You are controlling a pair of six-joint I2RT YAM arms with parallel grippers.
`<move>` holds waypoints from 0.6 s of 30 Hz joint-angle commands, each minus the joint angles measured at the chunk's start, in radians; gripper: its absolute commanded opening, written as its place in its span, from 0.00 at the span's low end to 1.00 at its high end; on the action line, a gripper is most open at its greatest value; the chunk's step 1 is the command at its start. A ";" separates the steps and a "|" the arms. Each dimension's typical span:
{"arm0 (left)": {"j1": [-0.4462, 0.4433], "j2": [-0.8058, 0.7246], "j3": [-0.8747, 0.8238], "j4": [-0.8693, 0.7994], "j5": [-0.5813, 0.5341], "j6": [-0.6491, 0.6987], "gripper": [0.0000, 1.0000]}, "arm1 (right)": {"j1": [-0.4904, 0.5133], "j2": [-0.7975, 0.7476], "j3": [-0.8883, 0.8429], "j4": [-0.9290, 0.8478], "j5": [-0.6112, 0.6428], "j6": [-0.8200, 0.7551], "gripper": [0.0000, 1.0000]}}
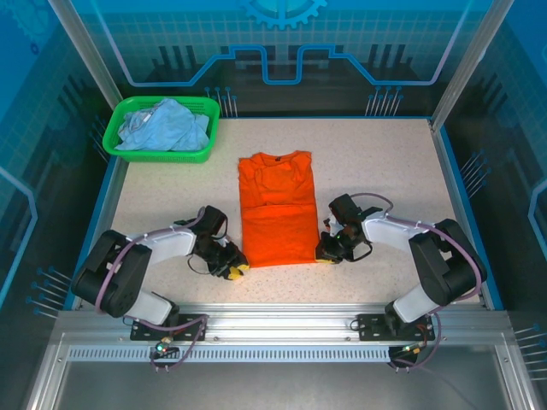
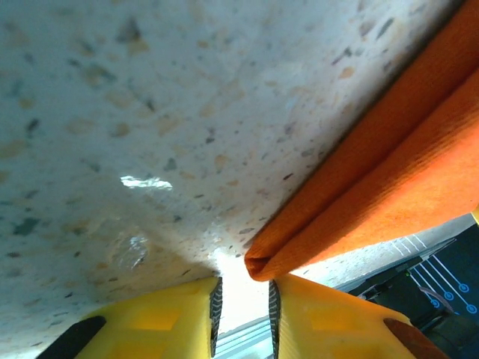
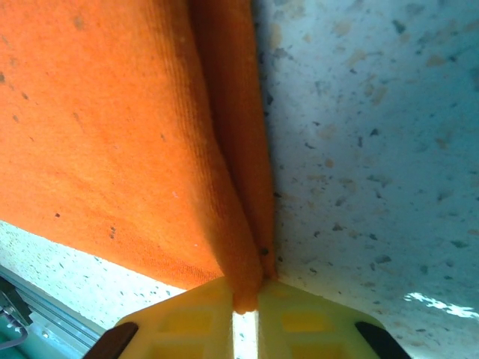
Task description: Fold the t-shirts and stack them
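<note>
Right gripper (image 3: 245,290): its yellow fingers (image 3: 187,318) are clamping the near right corner of the orange t-shirt (image 3: 112,149), and a folded ridge of cloth is running down between the tips with a narrow bright gap showing below it. Left gripper (image 2: 243,288): its yellow fingers are standing a little apart, with light showing through the narrow slot. The shirt's near left corner, a doubled fold, is lying right at the tip of one finger rather than in the slot; I cannot tell whether it is touching. From above, both arms are lying low on the speckled table (image 1: 393,171), each reaching inward from its near corner toward the shirt's near edge, one claw on either side. The orange t-shirt is lying flat in the middle of the table between the two arms. It is folded into a long narrow strip with its sides turned in, its collar is pointing to the far side, and a crease is crossing it about halfway. At the far left corner a green basket (image 1: 114,141) is sitting well apart from the orange shirt. The pale blue t-shirt (image 1: 167,128) is lying crumpled inside it.
</note>
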 commanded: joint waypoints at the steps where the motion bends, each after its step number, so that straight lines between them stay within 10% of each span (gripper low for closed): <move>1: -0.011 0.049 0.019 0.072 -0.076 0.026 0.27 | 0.010 0.021 0.009 -0.040 0.023 -0.012 0.13; 18: -0.027 -0.001 0.088 -0.027 -0.156 0.097 0.26 | 0.010 0.042 0.014 -0.030 0.015 -0.018 0.08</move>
